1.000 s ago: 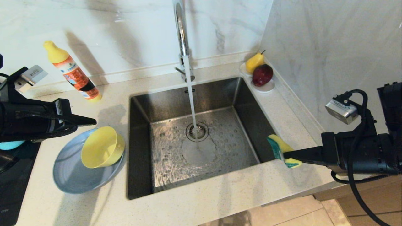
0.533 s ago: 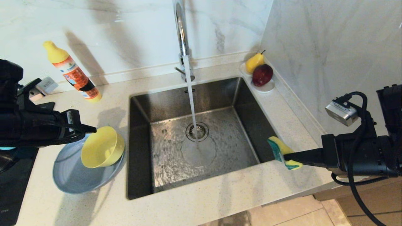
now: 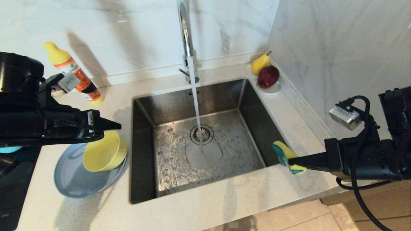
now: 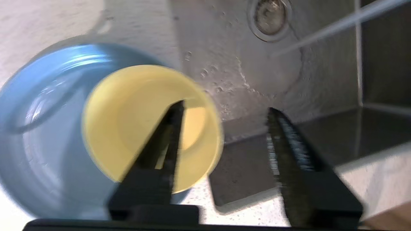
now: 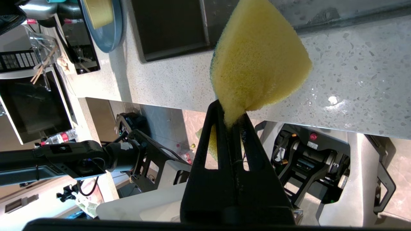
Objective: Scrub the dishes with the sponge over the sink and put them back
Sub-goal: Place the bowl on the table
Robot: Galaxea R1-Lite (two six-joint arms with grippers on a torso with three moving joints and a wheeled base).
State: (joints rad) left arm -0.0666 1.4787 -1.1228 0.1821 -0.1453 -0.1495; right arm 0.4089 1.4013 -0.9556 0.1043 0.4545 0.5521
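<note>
The yellow-green bowl [image 3: 104, 154] lies tilted on the grey-blue plate [image 3: 72, 181] on the counter left of the sink [image 3: 224, 96]. My left gripper [image 3: 116, 125] hovers over the bowl's sink-side rim. In the left wrist view this gripper [image 4: 225, 106] is open, with one finger over the inside of the bowl [image 4: 128, 118] and the other over the sink's corner. Nothing is held. A sliver of the teal-blue bowl [image 3: 9, 149] shows under the left arm. My right gripper [image 3: 290, 159] is shut on the sponge [image 3: 284, 154] at the sink's right rim; the sponge's yellow face [image 5: 257, 61] shows in the upper middle of the right wrist view.
Water runs from the chrome tap [image 3: 184, 32] onto the drain [image 3: 201, 134]. An orange detergent bottle [image 3: 75, 75] stands at the back left. A white dish with a pear and an apple [image 3: 266, 77] sits at the back right corner. A black hob [image 3: 16, 189] lies at the far left.
My left gripper has moved right to above the yellow-green bowl's rim and has gone from shut to open. The right arm and the sponge have stayed put.
</note>
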